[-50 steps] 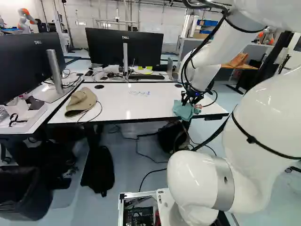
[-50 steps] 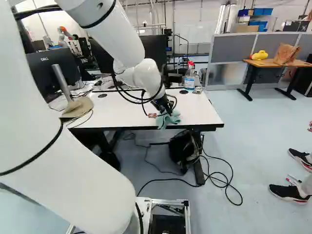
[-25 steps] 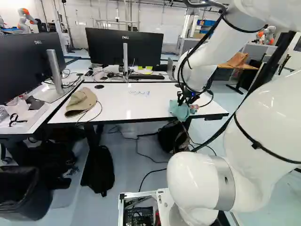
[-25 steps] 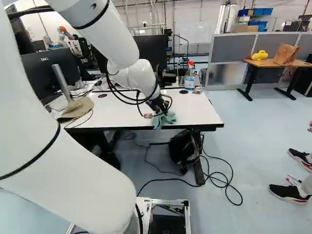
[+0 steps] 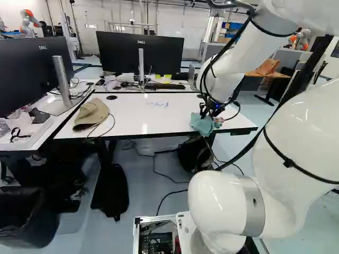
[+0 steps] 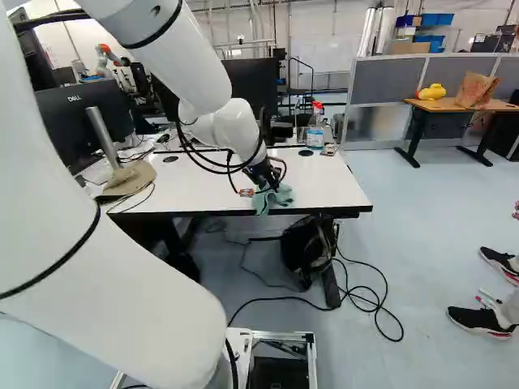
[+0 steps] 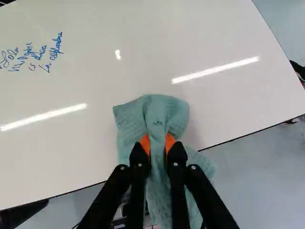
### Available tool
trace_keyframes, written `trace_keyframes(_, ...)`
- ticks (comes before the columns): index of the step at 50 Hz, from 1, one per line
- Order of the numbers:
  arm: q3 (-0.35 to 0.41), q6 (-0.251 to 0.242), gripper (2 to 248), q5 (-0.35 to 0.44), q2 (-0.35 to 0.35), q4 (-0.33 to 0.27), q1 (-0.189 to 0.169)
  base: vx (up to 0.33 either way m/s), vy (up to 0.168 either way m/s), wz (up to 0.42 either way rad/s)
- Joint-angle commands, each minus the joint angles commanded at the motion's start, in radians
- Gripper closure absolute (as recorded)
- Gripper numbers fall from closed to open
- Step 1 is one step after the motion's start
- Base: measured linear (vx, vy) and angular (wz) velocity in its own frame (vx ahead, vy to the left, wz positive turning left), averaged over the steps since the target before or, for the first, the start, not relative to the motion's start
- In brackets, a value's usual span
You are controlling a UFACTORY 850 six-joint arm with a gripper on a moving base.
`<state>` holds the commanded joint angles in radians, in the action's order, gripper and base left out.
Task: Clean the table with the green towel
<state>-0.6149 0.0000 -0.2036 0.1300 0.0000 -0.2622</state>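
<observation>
Wrist view first, since from where I stand it tells the most: the end effector (image 7: 157,143) has the towel (image 7: 155,112) pinched between its orange pads (image 7: 145,142), a bunched fold caught from both sides. Part of the cloth spreads ahead of the pads, on or just over the white table (image 7: 119,81), and the rest trails back past the near edge. In the right base view, you can see it hanging there, by the end of the table away from the hat (image 5: 91,114).

As for how far along it is, I'd say the fetching is done and the wiping has most of its work ahead. The towel is in hand and at the table, which counts for something. But the blue writing (image 7: 35,55) sits there perfectly readable, well apart from the cloth, out toward the middle. That looks to me like the main thing to be cleaned. Whether the patch by the towel has had a wipe, I can't tell; I see no marks on it.

So what's left, as I judge it, is to carry the cloth inward, press it flat over the ink and rub until the lines go. The hat needs a clear berth or shifting if that end is to be wiped too.
</observation>
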Motion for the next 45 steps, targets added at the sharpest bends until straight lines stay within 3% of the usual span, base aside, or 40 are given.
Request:
trace_keyframes(22, -0.061, 0.0, 197, 0.0, -0.012, 0.0, 0.015, 0.0, 0.0, 0.0)
trace_keyframes(45, -0.162, 0.0, 197, 0.0, -0.053, 0.0, 0.074, 0.0, 0.0, 0.0)
